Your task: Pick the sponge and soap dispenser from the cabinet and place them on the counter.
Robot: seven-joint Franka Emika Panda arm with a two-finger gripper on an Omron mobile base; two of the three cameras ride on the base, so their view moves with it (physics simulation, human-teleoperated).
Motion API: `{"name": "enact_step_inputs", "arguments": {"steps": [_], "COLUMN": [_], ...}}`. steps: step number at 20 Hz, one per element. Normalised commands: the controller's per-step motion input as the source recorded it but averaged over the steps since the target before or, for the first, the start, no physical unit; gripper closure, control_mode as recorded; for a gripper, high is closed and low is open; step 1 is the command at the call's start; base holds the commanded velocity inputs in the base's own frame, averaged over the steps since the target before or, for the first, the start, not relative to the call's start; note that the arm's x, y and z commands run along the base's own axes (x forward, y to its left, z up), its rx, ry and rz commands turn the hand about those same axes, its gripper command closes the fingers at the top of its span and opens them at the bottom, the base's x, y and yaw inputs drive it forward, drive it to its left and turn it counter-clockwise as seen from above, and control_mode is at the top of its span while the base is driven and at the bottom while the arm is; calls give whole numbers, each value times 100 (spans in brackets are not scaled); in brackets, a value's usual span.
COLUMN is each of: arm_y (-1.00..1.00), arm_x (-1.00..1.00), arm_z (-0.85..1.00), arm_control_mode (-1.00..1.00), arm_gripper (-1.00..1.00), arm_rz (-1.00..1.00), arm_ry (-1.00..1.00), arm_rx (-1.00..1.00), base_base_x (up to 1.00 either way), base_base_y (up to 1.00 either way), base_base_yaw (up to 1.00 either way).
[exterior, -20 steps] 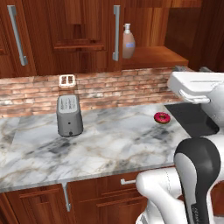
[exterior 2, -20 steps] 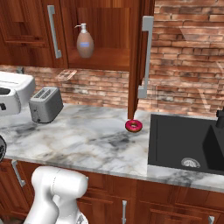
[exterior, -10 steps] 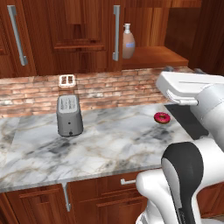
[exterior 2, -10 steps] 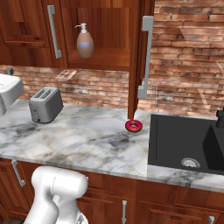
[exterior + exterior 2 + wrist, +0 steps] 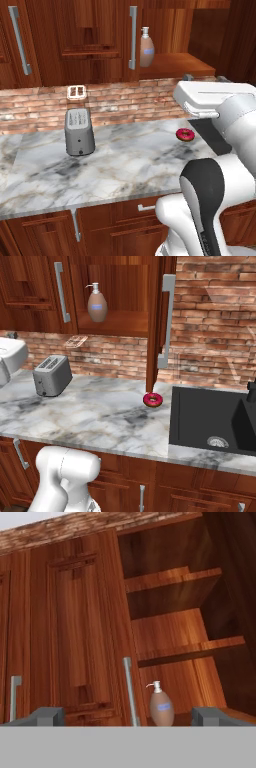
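The tan soap dispenser (image 5: 146,48) (image 5: 97,305) stands on the lowest shelf of the open cabinet (image 5: 172,64) (image 5: 125,323), close to the left door's bar handle. The hand view looks up at it, with the soap dispenser (image 5: 161,706) low and right of centre under two bare wooden shelves. My gripper (image 5: 205,78) (image 5: 129,717) is open with nothing between its fingers. It hangs in front of and below the cabinet opening, well short of the bottle. The marble counter (image 5: 130,160) (image 5: 100,416) runs below. The sponge is out of view.
A grey toaster (image 5: 79,131) (image 5: 51,375) stands at the counter's left. A red doughnut (image 5: 186,134) (image 5: 152,400) lies near the black sink (image 5: 215,418). The open cabinet door (image 5: 161,321) juts out over the doughnut. A brick wall backs the counter.
The hand has drifted a little to the left in the left base view and the arm's elbow has swung forward. The gripper stays open. The objects have not moved.
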Motion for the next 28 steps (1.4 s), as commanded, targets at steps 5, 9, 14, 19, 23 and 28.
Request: {"name": "enact_step_inputs", "arguments": {"steps": [5,9,14,19,23,28], "arm_y": [0,0,0,0,3,10], "arm_x": [19,23,20,17,24,26], "arm_z": [-11,-3,0,0,0,0], "arm_control_mode": [-100,-100,-100,-100,-100,-100], "arm_gripper": [-100,-100,-100,-100,-100,-100], "arm_rz": [0,0,0,0,0,0], "arm_ry": [0,-1,-3,-1,0,0], "arm_rx": [-6,0,-1,-6,-9,-7], "base_base_x": [0,0,0,0,0,0], "base_base_y": [0,0,0,0,0,0], "base_base_yaw": [0,0,0,0,0,0]}}
